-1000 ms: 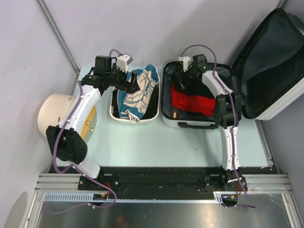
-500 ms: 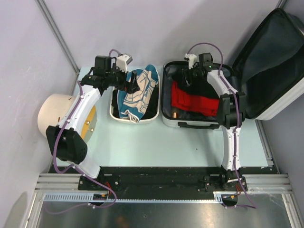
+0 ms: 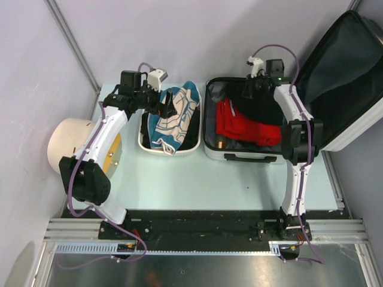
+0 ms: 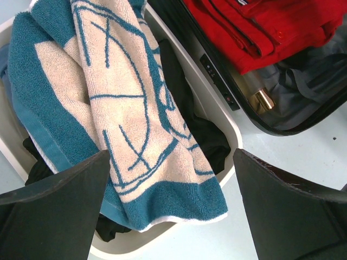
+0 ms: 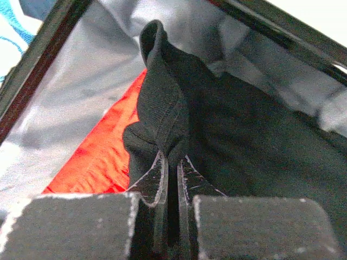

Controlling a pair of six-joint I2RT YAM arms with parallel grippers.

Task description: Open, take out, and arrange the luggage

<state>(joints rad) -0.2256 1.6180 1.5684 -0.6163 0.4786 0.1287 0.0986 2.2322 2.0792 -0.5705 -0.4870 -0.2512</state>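
Observation:
The luggage (image 3: 210,142) lies open at the back right, its lid (image 3: 347,78) tipped up to the right. Inside are a folded red garment (image 3: 242,127) and a black garment (image 3: 266,107) toward the back. My right gripper (image 3: 254,91) is over the suitcase's back edge. In the right wrist view it (image 5: 172,162) is shut on a raised fold of the black garment (image 5: 162,103), with the red garment (image 5: 103,157) below left. My left gripper (image 4: 171,160) hangs open over a blue and cream towel (image 4: 108,97), holding nothing.
A cream tub (image 3: 142,142) left of the suitcase holds the towel (image 3: 173,116) over dark clothes. A cream cylinder (image 3: 69,140) lies at the table's left edge. Grey walls close in on the left and at the back. The tub's rim (image 4: 219,108) nearly touches the suitcase's edge (image 4: 217,70).
My right gripper has moved toward the suitcase's back right and closed on the black garment, pinching up a fold. The left arm has not moved.

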